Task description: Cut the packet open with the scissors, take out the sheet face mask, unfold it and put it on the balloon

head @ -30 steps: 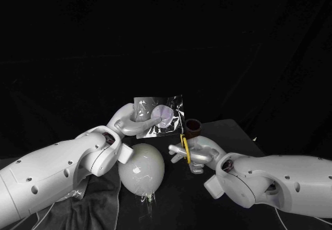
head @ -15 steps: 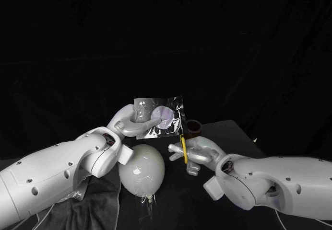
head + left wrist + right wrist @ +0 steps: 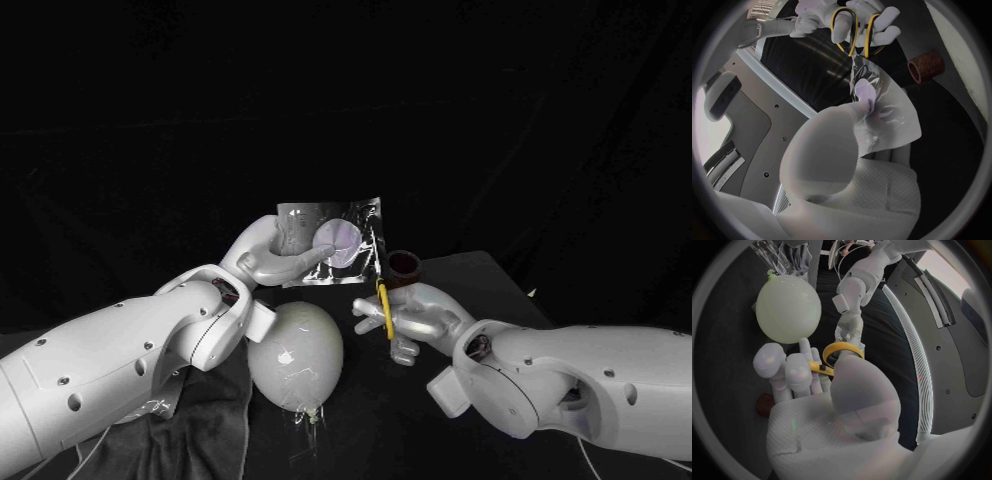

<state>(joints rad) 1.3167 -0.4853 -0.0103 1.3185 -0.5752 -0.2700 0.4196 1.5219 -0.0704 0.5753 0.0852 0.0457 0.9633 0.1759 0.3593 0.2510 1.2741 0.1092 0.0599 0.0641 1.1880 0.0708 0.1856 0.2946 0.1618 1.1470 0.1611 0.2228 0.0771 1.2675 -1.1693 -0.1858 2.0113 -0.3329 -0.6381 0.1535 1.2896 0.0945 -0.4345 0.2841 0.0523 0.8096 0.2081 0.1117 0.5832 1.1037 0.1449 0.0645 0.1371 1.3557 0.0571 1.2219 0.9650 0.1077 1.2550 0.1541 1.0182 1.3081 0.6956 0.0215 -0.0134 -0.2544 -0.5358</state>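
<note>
Nothing here can be read as a word, number or brand. The packet [image 3: 310, 222] carries a round lilac print [image 3: 342, 238] at its middle, with faint pale marks beside it that are too small to tell as letters. The balloon [image 3: 296, 345], at about seven o'clock from the packet, bears a small pale mark [image 3: 284, 355] on its side, likewise unreadable.

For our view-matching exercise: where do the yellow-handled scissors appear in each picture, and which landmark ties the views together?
Head view: scissors in the right hand, just below the packet.
Left wrist view: scissors beyond the packet, handles round the right hand's fingers.
Right wrist view: scissors' yellow handles round that hand's own fingers, balloon beyond.
Shared landmark: the brown cylinder near the scissors.
</note>
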